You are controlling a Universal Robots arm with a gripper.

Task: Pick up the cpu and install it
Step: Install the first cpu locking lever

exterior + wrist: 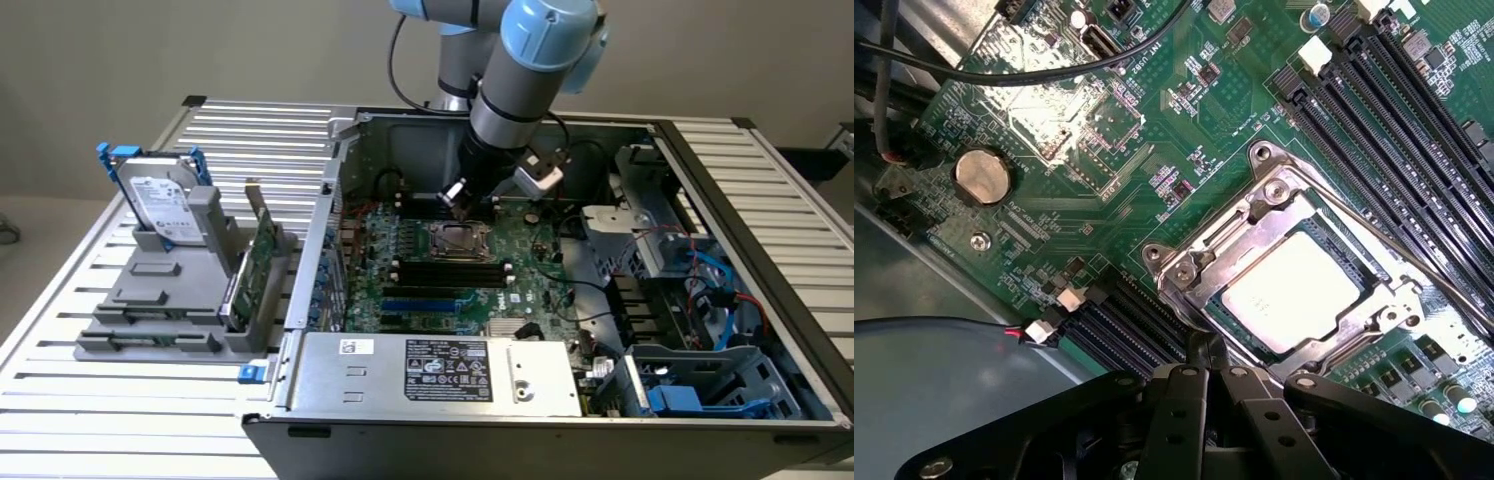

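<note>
Inside the socket frame [1294,270] on the motherboard [1104,130], cpu [1294,290] sitting flat and looking seated already. Pincer [1206,362] pressed together just above the frame's edge, empty. Could easily clip the frame or nudge the chip crooked if dragged sideways this close.

The cpu [1292,292] is showing a pale silver-grey top inside a shiny silver socket frame [1274,200]. The motherboard [1104,130] is showing green with black memory slots [1394,110]. The gripper [1206,362] is showing black, the arm [527,70] grey and light blue, the hard drive [160,205] silver with blue brackets.
</note>
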